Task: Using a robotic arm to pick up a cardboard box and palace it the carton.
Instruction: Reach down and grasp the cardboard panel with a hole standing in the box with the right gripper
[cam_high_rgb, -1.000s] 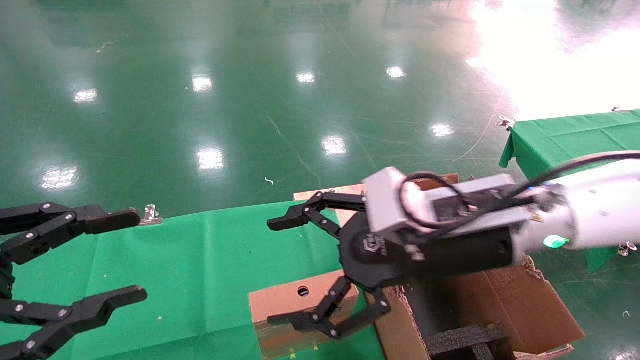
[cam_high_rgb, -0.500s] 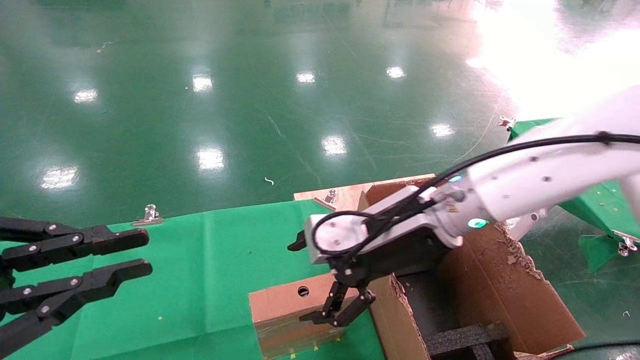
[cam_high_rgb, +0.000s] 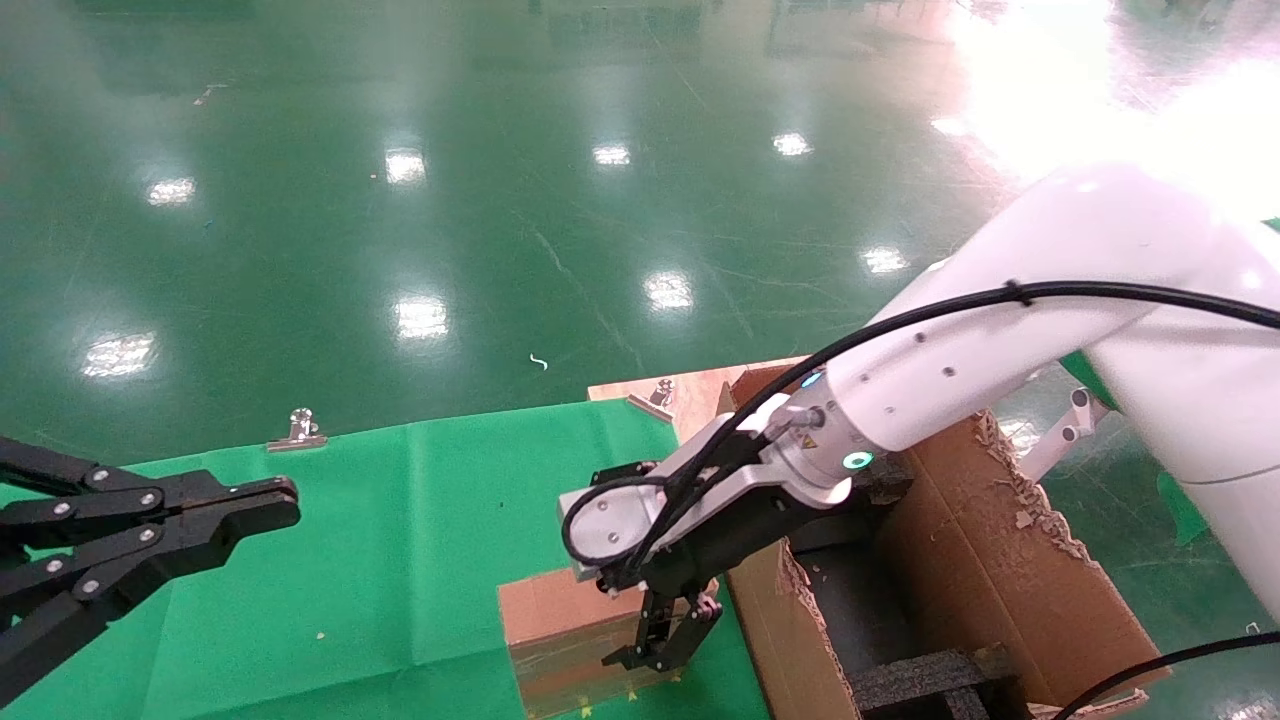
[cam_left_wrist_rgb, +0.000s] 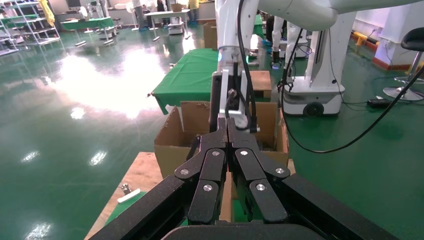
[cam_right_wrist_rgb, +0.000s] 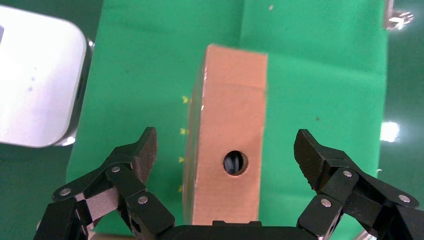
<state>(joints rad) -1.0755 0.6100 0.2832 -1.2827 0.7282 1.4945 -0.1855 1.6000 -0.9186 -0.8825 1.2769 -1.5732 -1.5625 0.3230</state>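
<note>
The small brown cardboard box (cam_high_rgb: 560, 625) lies on the green cloth, close against the carton's left wall. In the right wrist view the box (cam_right_wrist_rgb: 227, 115) shows its round hole (cam_right_wrist_rgb: 235, 162). The white right arm (cam_high_rgb: 950, 370) with its teal ring reaches down over the box. My right gripper (cam_high_rgb: 648, 585) is open and points down, and in its own view (cam_right_wrist_rgb: 227, 150) a finger stands off each long side without touching. The large carton (cam_high_rgb: 1010, 590) with ragged flaps stands to the right. My all-black left gripper (cam_high_rgb: 270, 505) is shut and empty at the far left.
Black foam inserts (cam_high_rgb: 925, 678) sit inside the carton. The green cloth (cam_high_rgb: 400, 520) covers the table, with a metal clip (cam_high_rgb: 298, 428) at its far edge. A wooden board (cam_high_rgb: 690, 392) lies behind the carton. The left wrist view shows the carton (cam_left_wrist_rgb: 170, 142) ahead.
The right arm has swung over and turned its gripper downward above the small box, lowering toward it. The left gripper has closed from wide open to shut.
</note>
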